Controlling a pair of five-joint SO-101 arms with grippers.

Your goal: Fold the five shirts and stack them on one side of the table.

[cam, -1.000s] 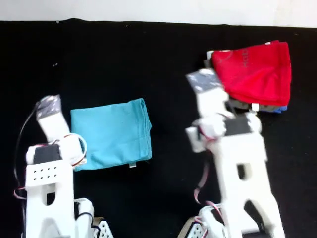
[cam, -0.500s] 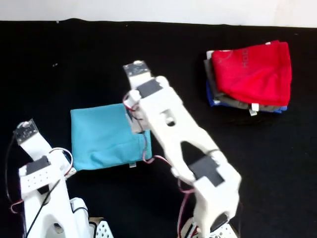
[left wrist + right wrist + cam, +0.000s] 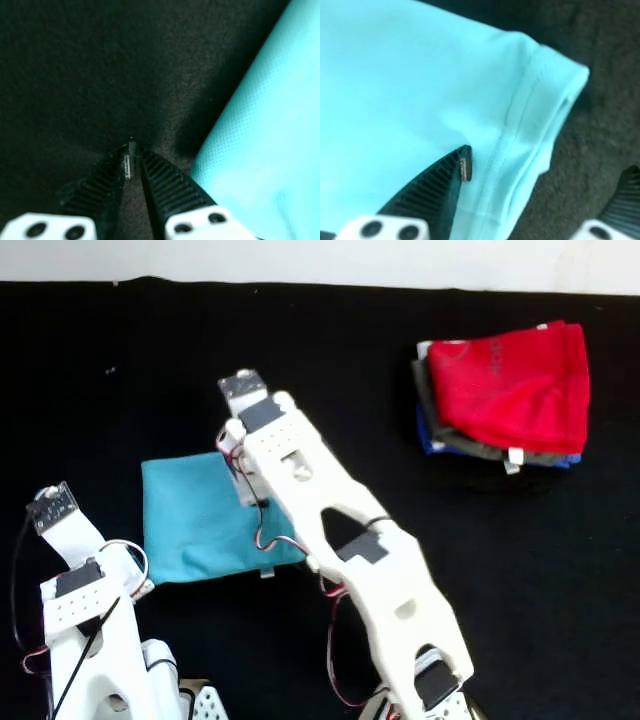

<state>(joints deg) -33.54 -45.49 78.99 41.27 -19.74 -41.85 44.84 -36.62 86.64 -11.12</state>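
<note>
Teal shirt [image 3: 195, 525] lay folded on the worktop [image 3: 330, 350], well apart from the red-topped stack [image 3: 510, 390]. My right claw [image 3: 547, 172] gaped astride its hemmed edge, placed, I judged, to pinch it for carrying; my left claw [image 3: 131, 157] sat closed beside it.

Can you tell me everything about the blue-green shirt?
The blue-green shirt is folded into a neat rectangle, lying flat on the black table. It looks like soft knit fabric with a stitched hem along one edge. The right gripper sits at that hem, jaws open, one over the shirt, one over the table.
</note>
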